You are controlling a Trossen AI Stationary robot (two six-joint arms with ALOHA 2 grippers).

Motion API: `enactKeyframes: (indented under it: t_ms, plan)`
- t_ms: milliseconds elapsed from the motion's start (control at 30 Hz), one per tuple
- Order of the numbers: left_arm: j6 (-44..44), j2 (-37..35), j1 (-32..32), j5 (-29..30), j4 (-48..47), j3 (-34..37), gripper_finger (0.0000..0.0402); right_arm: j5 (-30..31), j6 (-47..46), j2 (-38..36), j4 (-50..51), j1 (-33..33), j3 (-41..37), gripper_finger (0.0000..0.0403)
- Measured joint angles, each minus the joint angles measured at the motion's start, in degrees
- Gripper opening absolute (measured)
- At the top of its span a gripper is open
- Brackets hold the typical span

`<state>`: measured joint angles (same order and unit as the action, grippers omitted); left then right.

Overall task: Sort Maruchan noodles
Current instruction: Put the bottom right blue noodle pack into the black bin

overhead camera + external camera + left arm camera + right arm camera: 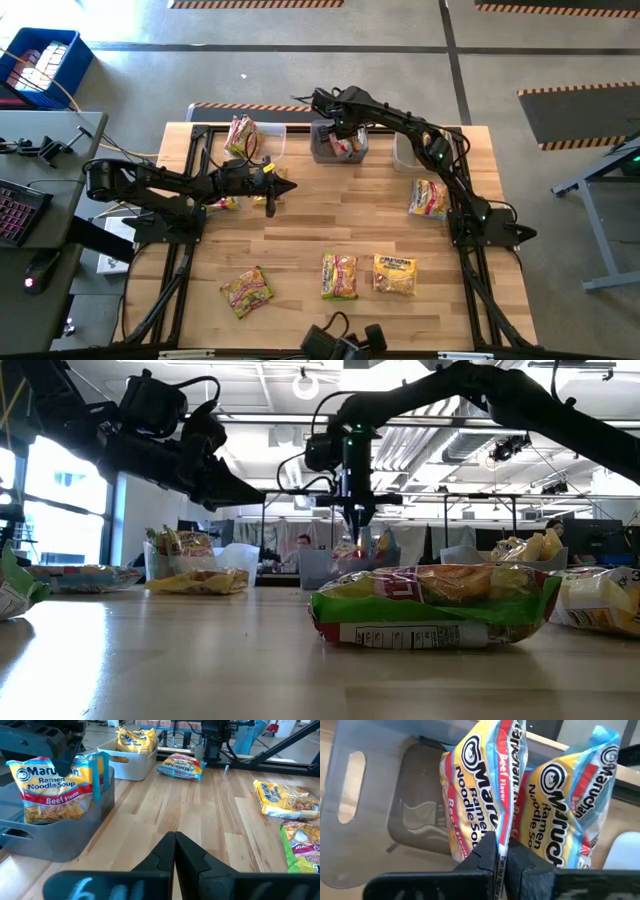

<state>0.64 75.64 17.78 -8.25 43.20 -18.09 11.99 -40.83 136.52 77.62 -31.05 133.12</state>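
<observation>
Two yellow-and-red Maruchan beef packets (pixel 485 785) stand on edge in the grey bin (pixel 322 152) at the table's far middle. My right gripper (pixel 501 855) reaches down into that bin, shut on one of them. More packets lie flat on the table: one at the right (pixel 428 198), two near the front (pixel 339 276) (pixel 394 275), one at the front left (pixel 246 292). Another packet (pixel 243 135) stands in the far left bin. My left gripper (pixel 283 187) hovers shut at mid-left, holding nothing. My right gripper pinches the thin sealed edge (pixel 504 827) of the left beef packet between its two fingers (pixel 487 857). The fingers come from above, pointing steeply down into the grey bin. The packet stands on edge beside the second packet (pixel 570 805); whether it is lifted off the bin's floor I cannot tell.
A clear bin (pixel 277 135) stands at the far left and a pale bin (pixel 405 152) at the far right, either side of the grey one. Two packets lie under my left arm. Bare wood lies in the table's middle.
</observation>
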Motion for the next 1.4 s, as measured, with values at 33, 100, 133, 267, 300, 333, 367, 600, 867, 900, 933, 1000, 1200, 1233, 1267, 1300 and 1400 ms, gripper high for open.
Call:
enactKeyframes:
  t_ms: [33,100,133,267,300,333,367,600,867,900,933,1000,1200,1233,1267,1300,1400]
  plan:
    - [0.0,0.0,0.0,0.0,-0.01,0.0,0.0,-0.19,0.05,0.01,-0.04,0.1,0.0,0.0]
    - [0.0,0.0,0.0,0.0,-0.07,0.0,0.0,0.42,1.17,0.0,-0.03,0.5,0.0,0.0001]
    - [0.0,0.0,0.0,0.0,-0.08,0.0,0.0,1.29,2.1,-0.02,0.31,0.63,0.17,0.0002]
    - [0.05,0.0,-0.24,0.0,-0.45,0.0,0.0,2.99,5.28,-2.03,1.78,0.61,1.25,0.0025]
    - [0.07,0.0,-0.26,0.0,-0.43,0.0,0.0,3.56,6.57,-2.9,1.38,0.55,1.03,0.0035]
    - [0.09,0.0,-0.26,0.0,-0.42,0.0,0.0,4.25,8.04,-3.44,0.89,0.51,1.15,0.0047]
    - [0.09,-0.02,-0.26,0.0,-0.42,0.0,0.0,4.44,10.01,-3.57,0.3,0.47,1.5,0.0058]
    - [1.46,-0.02,-0.24,0.02,0.14,0.0,0.0,-4.28,36.65,-3.38,-12.58,2.71,-0.82,0.008]
    - [1.51,-0.01,-0.24,0.02,0.46,0.0,0.0,-2.94,50.53,0.24,-17.2,0.87,-3.93,0.001]
    - [1.52,-0.02,-0.24,0.04,0.47,0.0,0.0,-3.44,50.91,0.57,-16.79,0.45,-3.93,0.0013]
    - [1.53,-0.01,-0.24,0.04,0.49,0.0,0.0,-4.02,51.21,0.84,-16.57,0.05,-3.93,0.0014]
    - [1.53,-0.02,-0.24,0.04,0.74,0.0,0.0,-3.99,51.56,1.49,-15.63,-0.63,-3.91,0.0009]
    - [1.54,-0.02,-0.24,0.07,0.87,0.0,0.0,-1.26,51.42,2.35,-13.17,-1.6,-3.91,0.0004]
    - [1.55,-0.01,-0.24,0.07,0.87,0.0,0.0,-0.89,51.42,2.35,-12.94,-1.6,-3.91,0.0002]
    - [1.55,-0.02,-0.24,0.07,0.87,0.0,0.0,-0.31,51.41,2.35,-12.4,-1.6,-3.83,0.0001]
    - [1.56,-0.02,-0.24,0.08,0.87,0.0,0.0,0.24,51.4,2.35,-11.5,-1.6,-3.57,0.0001]
    - [1.99,-0.01,-0.24,0.1,0.85,0.0,0.0,2.13,51.11,2.35,-10.24,-1.53,-3.45,0.0001]
